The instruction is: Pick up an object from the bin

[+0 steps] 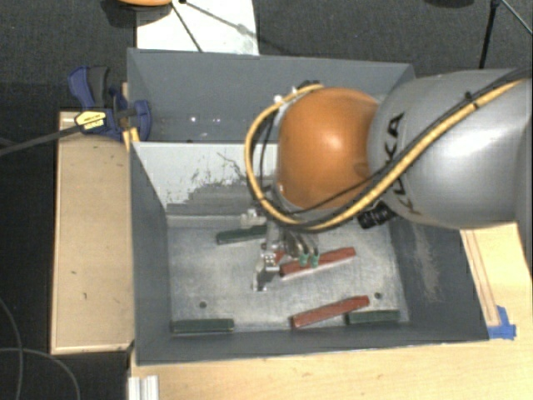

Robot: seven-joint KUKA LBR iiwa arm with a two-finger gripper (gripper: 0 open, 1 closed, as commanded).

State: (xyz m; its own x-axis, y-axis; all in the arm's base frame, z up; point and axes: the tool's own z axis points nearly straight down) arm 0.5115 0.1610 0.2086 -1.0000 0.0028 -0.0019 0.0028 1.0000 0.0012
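The pick looks unfinished: the pincer (266, 272) is low over the middle of the bin (154, 232) floor, and every thing appears to lie flat on the metal. Nearest it is a red-brown bar (326, 259), whose left end is just beside the pincer. A dark green bar (240, 237) lies just behind. Gripping and lifting are probably what is left. Along the front wall lie a second red-brown bar (330, 312) and two dark green strips (202, 327) (372, 316). The orange cover (321, 148) and cables hide the wrist, so it cannot be told whether the pincer is spread or closed, or whether it has hold of anything.
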